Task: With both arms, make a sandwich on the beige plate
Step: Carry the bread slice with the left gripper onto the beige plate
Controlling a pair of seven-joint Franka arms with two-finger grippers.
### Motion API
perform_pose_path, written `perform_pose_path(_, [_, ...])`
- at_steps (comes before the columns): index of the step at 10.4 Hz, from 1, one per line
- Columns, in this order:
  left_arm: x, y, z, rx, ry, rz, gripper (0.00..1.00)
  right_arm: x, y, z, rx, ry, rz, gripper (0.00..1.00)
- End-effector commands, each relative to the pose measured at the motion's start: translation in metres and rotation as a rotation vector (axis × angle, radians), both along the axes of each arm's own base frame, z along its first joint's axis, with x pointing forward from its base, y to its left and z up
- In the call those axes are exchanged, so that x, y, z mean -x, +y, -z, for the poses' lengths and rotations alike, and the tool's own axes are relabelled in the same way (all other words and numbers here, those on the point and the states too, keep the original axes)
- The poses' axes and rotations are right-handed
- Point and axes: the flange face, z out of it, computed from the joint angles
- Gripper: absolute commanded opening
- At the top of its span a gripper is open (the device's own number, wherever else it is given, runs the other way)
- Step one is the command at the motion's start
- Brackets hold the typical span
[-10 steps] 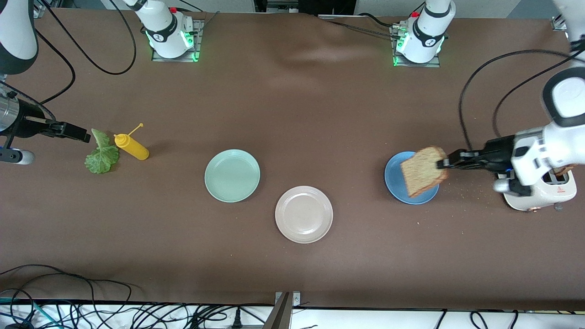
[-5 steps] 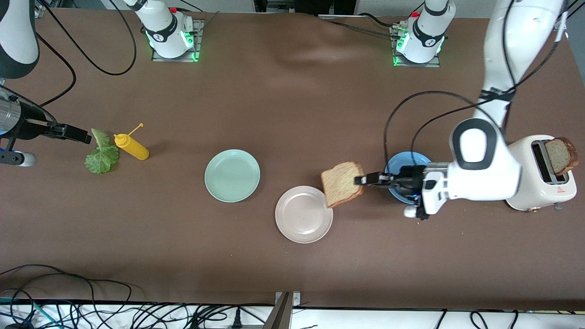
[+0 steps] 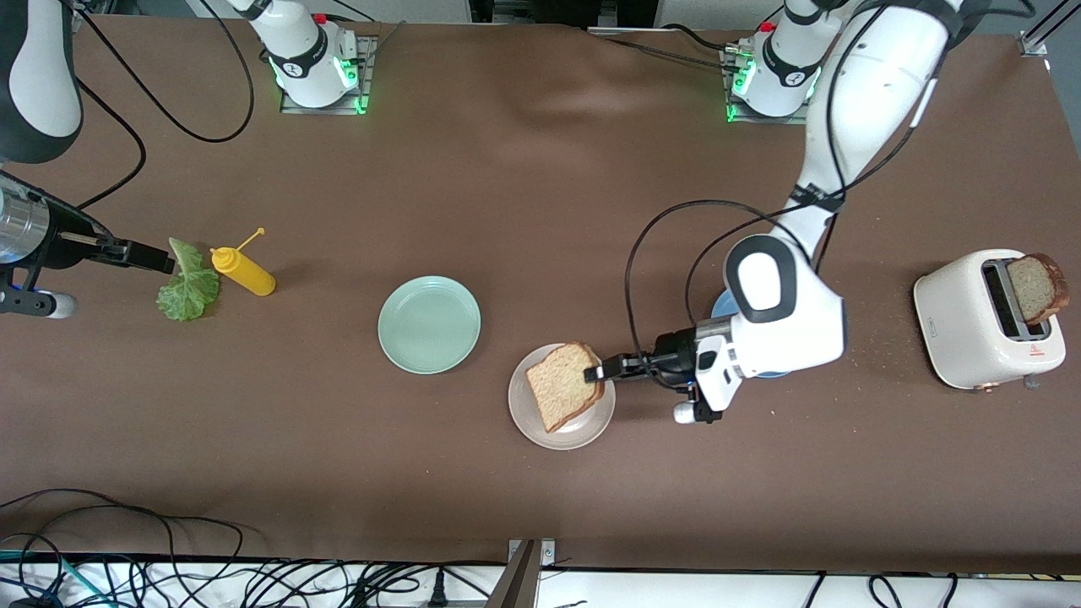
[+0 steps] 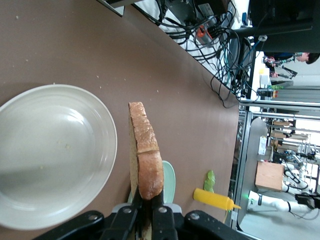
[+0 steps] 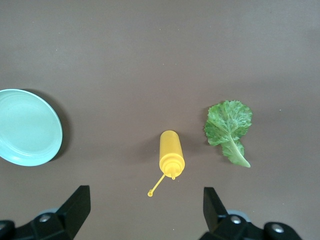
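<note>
Front view: first bread slice arrives over the beige plate

The left gripper has its jaws clenched on one edge of a bread slice, holding it on a tilt over the beige plate; from the left wrist view the slice looks clear of the plate, not yet resting on it. So the step in hand is laying the bottom slice, and the sandwich is barely begun. The next move likely calls for lowering the slice flat, centred within the rim, before the jaws let go.

The right gripper waits near the right arm's end of the desk with jaws released and empty, just beside the lettuce leaf, which lies on the desk next to a yellow squeeze bottle. A second slice stands in the toaster at the left arm's end. A mint-green plate sits unused near the beige one.
</note>
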Motion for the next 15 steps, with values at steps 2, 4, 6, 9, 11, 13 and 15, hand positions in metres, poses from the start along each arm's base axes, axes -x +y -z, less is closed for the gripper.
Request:
perform_pose_path(2, [-0.006,-0.02,0.037,0.005,0.0,-0.033,0.0,-0.005,-0.003,0.003,-0.006,0.002,-0.005,1.0])
perform_pose_path(4, [-0.001,-0.028,0.047,-0.011,0.003,-0.03,0.0,-0.006,-0.002,0.008,-0.008,0.01,-0.005,1.0])
perform_pose_path(6, [0.004,-0.033,0.059,-0.023,0.011,-0.016,0.0,-0.008,-0.001,0.013,-0.009,0.017,-0.003,1.0])
perform_pose_path(9, [0.003,-0.026,0.065,-0.112,-0.031,0.041,0.0,-0.009,0.0,0.015,-0.009,0.022,-0.003,1.0])
perform_pose_path(11, [-0.001,-0.016,0.067,-0.124,-0.032,0.031,0.78,-0.01,0.0,0.017,-0.009,0.021,-0.001,1.0])
perform_pose_path(13, [-0.001,-0.007,0.068,-0.156,-0.036,0.034,1.0,-0.011,-0.005,0.021,0.0,0.023,-0.007,1.0])
perform_pose_path(15, [-0.004,0.002,0.071,-0.172,-0.035,0.025,1.0,-0.012,-0.03,0.035,0.029,0.047,-0.016,1.0])
